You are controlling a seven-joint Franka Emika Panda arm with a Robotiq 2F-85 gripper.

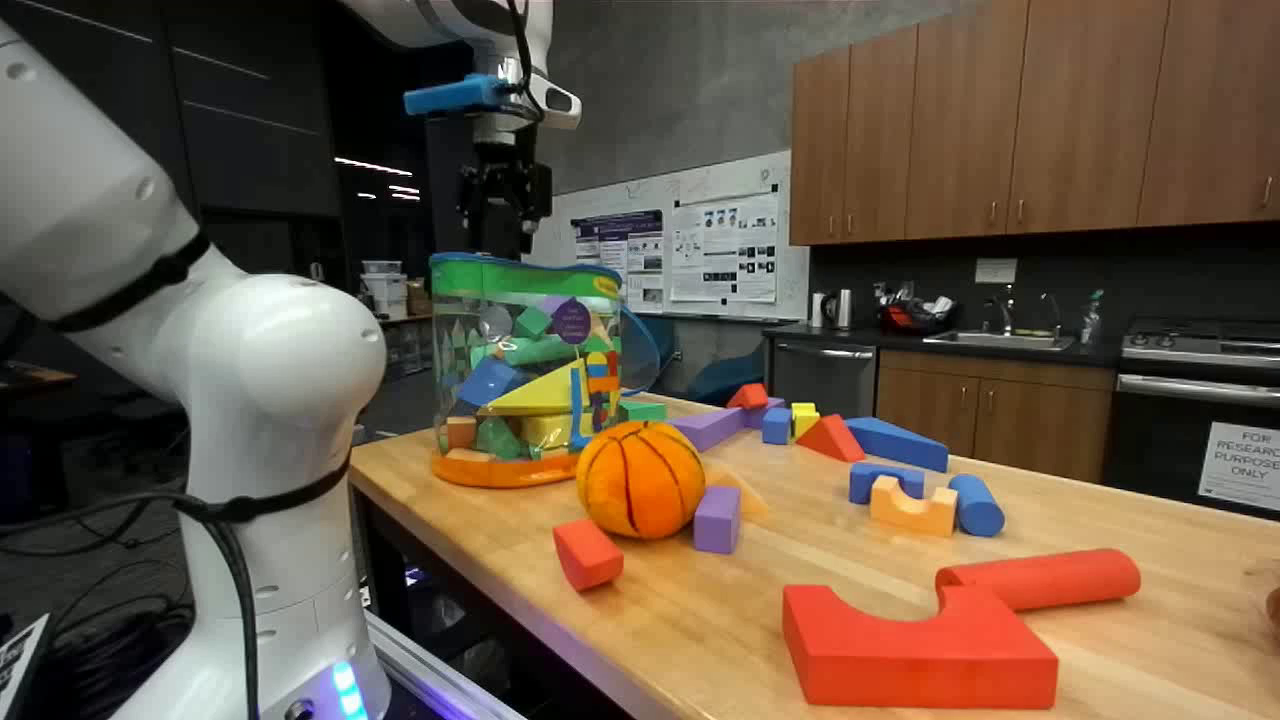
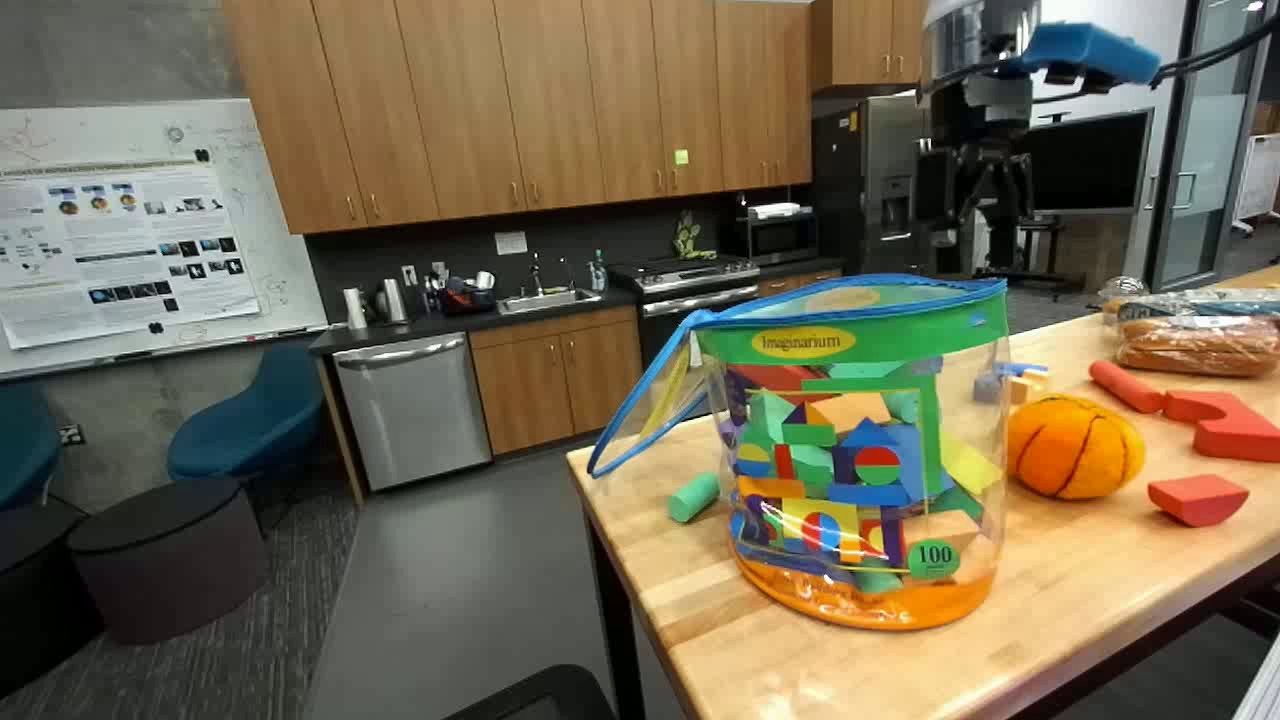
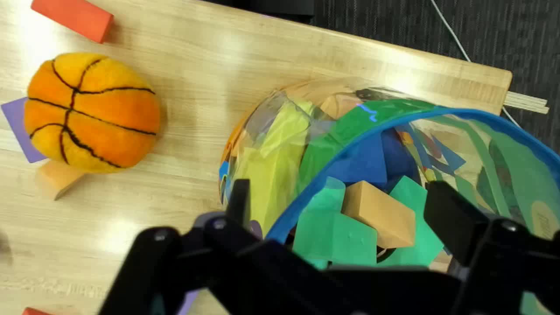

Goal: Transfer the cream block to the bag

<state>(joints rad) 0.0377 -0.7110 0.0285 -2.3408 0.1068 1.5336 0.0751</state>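
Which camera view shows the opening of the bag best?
The wrist view: it looks down through the bag's opening onto blocks, though the gripper covers part. Both exterior views show the bag's side, its opening only at a slant.

Near the front edge of the counter (image 1: 765,610), a red block (image 1: 588,553) and, farther in, an orange ball (image 1: 642,480) are being supported. By the back edge a blue wedge (image 1: 897,443), and near a corner a green cylinder (image 2: 694,497) (on its side), are being borne.
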